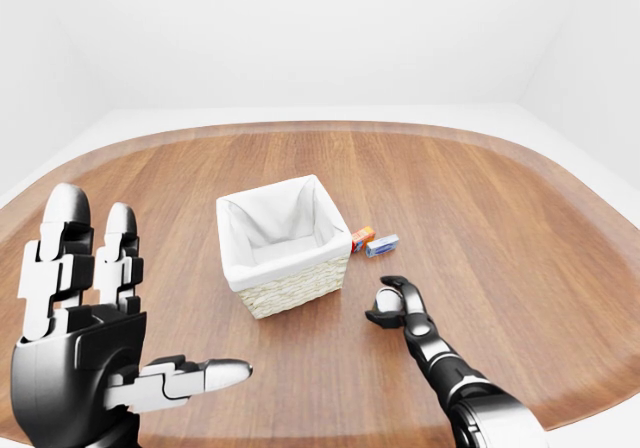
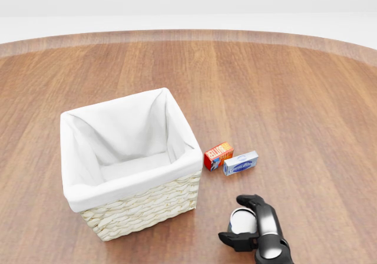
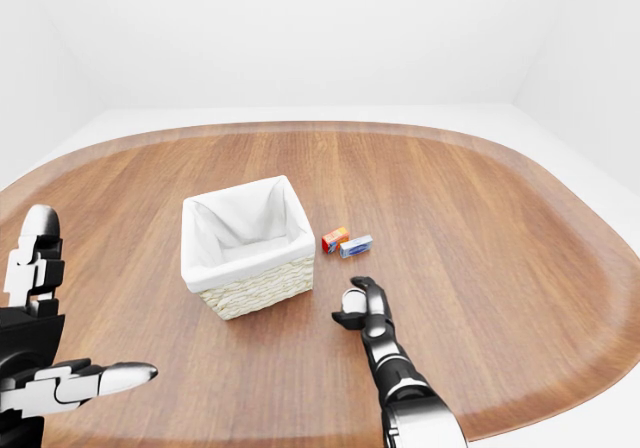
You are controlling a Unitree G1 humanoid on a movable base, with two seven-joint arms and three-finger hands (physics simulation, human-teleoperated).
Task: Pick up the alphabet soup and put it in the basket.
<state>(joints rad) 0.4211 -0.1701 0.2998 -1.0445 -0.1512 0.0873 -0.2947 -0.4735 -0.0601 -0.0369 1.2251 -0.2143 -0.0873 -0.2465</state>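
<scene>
While gripped in right robot hand (image 2: 252, 227): alphabet soup (image 2: 240, 220), white-topped can.

The basket (image 2: 132, 164) stands on the wooden table (image 2: 306, 87), left of centre in the head view. Just beside its right wall lie two small boxes — the first box (image 2: 218, 155) nearly touching the basket, the second box (image 2: 240, 163) touching the first on its right. Below them in that view, near the basket's lower right corner, the right hand (image 2: 250, 225) wraps a can (image 2: 240, 220). The left hand (image 1: 85, 338) is raised far left — well apart from everything.
</scene>
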